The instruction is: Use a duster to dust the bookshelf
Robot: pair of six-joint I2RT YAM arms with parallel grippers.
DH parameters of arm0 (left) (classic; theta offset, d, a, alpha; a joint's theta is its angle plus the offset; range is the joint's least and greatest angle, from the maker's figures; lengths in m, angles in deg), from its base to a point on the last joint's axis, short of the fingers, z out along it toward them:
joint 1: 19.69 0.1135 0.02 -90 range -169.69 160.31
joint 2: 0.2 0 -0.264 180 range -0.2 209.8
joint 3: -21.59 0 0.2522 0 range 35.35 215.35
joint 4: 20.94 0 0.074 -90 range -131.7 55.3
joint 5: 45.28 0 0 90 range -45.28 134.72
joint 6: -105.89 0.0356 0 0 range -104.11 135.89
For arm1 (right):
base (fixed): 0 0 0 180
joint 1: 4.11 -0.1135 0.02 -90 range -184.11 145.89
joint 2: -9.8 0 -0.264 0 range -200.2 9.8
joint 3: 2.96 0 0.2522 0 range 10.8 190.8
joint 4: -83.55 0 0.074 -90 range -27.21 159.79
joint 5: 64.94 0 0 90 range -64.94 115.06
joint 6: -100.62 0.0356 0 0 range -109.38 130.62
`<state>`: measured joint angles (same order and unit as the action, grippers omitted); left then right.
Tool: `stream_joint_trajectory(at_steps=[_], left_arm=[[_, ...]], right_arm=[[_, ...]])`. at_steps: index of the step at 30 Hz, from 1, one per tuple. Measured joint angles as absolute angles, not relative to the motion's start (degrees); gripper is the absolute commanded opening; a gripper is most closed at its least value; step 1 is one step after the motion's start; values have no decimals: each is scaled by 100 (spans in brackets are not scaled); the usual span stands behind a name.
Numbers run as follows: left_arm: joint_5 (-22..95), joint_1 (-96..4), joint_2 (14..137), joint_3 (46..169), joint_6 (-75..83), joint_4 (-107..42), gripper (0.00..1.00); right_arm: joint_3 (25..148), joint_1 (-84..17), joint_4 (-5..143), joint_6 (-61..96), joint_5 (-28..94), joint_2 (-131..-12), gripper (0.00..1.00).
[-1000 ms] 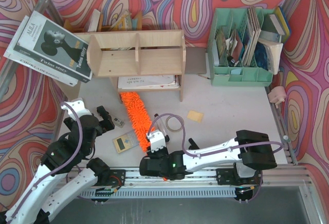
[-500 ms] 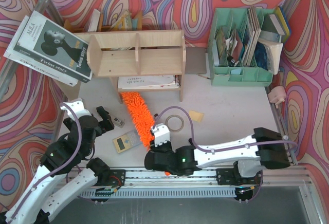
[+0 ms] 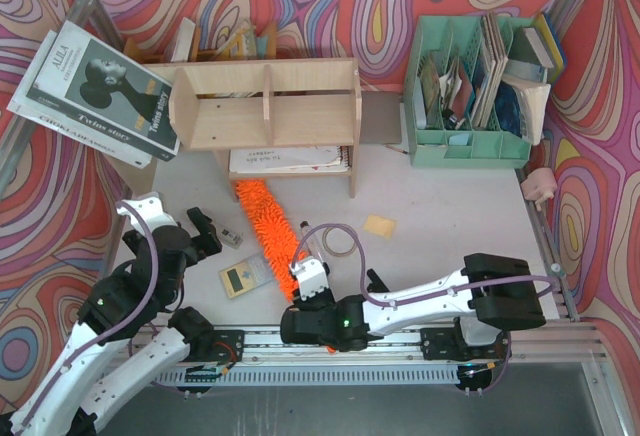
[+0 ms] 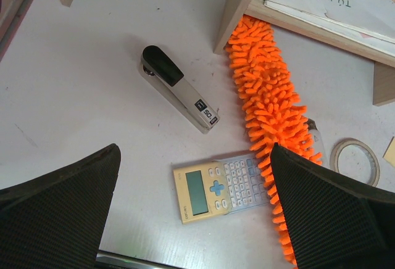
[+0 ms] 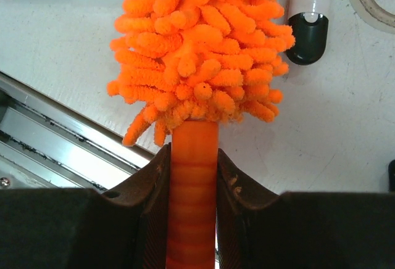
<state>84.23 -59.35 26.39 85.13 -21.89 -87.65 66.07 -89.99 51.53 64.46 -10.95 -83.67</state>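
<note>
**A:** While the overhead camera is giving us the whole table (image 3: 450, 216), the right gripper (image 3: 303, 296) is clenching the duster (image 3: 268, 224) by its handle. The shaggy head is lying flat, its far tip reaching the foot of the bookshelf (image 3: 270, 106) beside a leg.

**B:** And the left gripper (image 3: 205, 231) is hanging wide apart off to the side, holding nothing.

**A:** Going to the left wrist: a stapler (image 4: 179, 90) is sitting near the head, and a calculator (image 4: 216, 186) is lying right up against it.

**B:** So I'm thinking a straight lift ought to come before any sweep, or those two are getting dragged along.

**A:** Right wrist now: both fingers (image 5: 154, 189) are pinching the handle (image 5: 192, 176) just below the fluff, nicely centred. A pen (image 5: 307, 10) is lying alongside.

**B:** Gripping that close is giving good control, I'd say. The head looks long and floppy, though, so I'm suggesting light, slow strokes along the top board first.
</note>
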Motion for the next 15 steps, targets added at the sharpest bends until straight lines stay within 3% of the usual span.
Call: stream_joint_trajectory(at_steps=[15], left_arm=[[8465, -5937, 2601, 8511, -2210, -8776, 98]], right_arm=[[7090, -9325, 4491, 6308, -1679, -8190, 0]])
